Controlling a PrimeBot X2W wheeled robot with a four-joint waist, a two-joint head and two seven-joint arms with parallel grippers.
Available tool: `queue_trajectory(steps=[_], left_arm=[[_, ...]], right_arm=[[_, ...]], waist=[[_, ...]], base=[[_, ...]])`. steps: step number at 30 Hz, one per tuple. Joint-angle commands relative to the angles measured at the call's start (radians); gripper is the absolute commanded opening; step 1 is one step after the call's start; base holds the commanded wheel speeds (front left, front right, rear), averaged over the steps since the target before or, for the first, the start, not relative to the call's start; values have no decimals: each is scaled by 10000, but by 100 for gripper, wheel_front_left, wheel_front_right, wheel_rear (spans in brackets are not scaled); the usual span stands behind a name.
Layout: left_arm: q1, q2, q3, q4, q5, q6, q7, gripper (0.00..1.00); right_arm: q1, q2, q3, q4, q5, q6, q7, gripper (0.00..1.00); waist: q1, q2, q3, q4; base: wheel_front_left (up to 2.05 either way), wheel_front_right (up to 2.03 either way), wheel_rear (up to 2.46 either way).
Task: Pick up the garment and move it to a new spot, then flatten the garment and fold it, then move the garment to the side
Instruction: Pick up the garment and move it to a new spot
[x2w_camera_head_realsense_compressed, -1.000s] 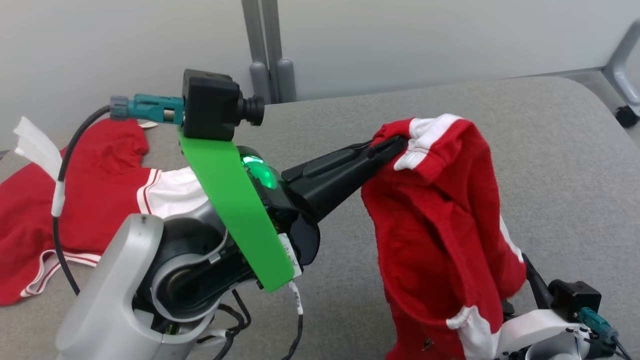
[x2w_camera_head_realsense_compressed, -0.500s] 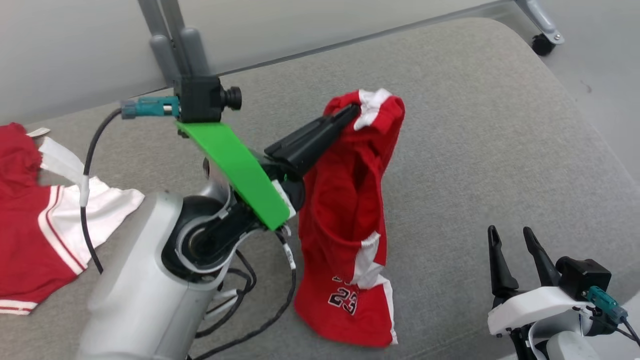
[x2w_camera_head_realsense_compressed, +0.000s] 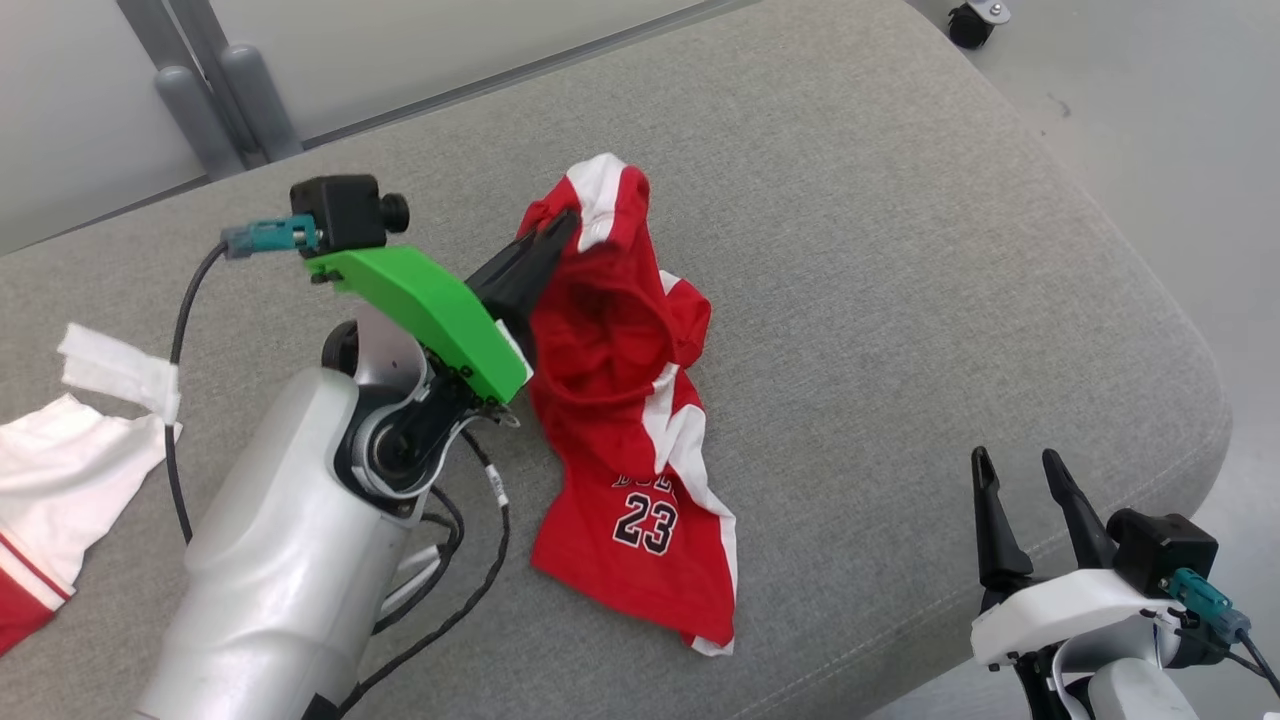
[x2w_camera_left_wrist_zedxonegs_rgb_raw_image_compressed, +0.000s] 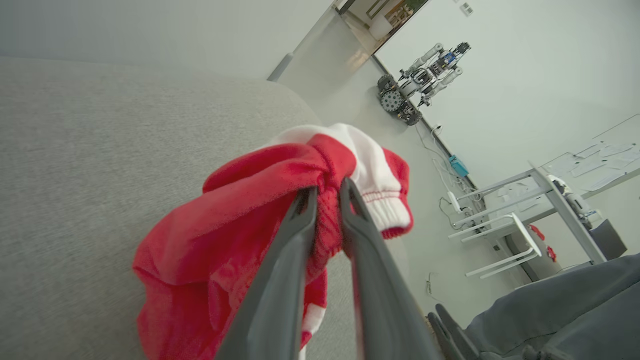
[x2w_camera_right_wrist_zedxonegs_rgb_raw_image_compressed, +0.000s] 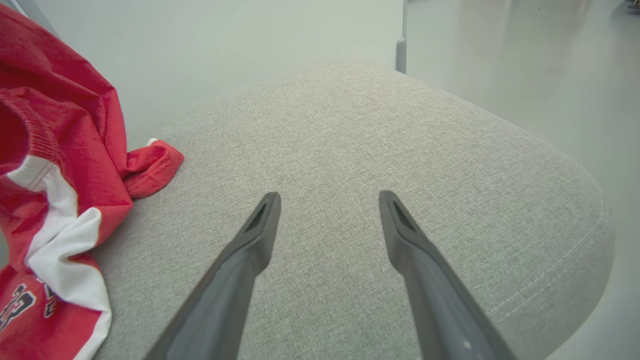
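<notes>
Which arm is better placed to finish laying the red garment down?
Left, probably. The left claw is shut on the red garment at its waistband, and the numbered end already lies on the grey cushion. The right claw is open and apart from the cloth, near the cushion's edge.

Soft, even light is filling every view, leaving only faint shadows beside the garment on the grey cushion. The left wrist view is bending lines near its edges.

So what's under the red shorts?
The shorts rest at their lower end on the grey cushion, while the left gripper holds the waistband up. Anything beneath the cloth itself is covered and cannot be seen.
</notes>
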Motion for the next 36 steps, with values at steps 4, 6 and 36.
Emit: queue_trajectory(steps=[4, 6, 36], left_arm=[[282, 55, -107, 1062, 909, -122, -1489, 100], [524, -6, -330, 1555, 1715, -125, -2940, 100], [7473, -880, 3574, -1781, 8699, -20, -5351, 100]], right_arm=[[92, -3, -6, -13, -90, -3, -31, 100], [190, -5, -54, -28, -197, -3, -31, 100], [1537, -156, -1088, -879, -1690, -3, -31, 100]], waist=[[0, -1, 35, 356], [0, -1, -76, 726], [0, -1, -2068, 3745]], base=[[0, 0, 0], [0, 0, 0], [0, 0, 0]])
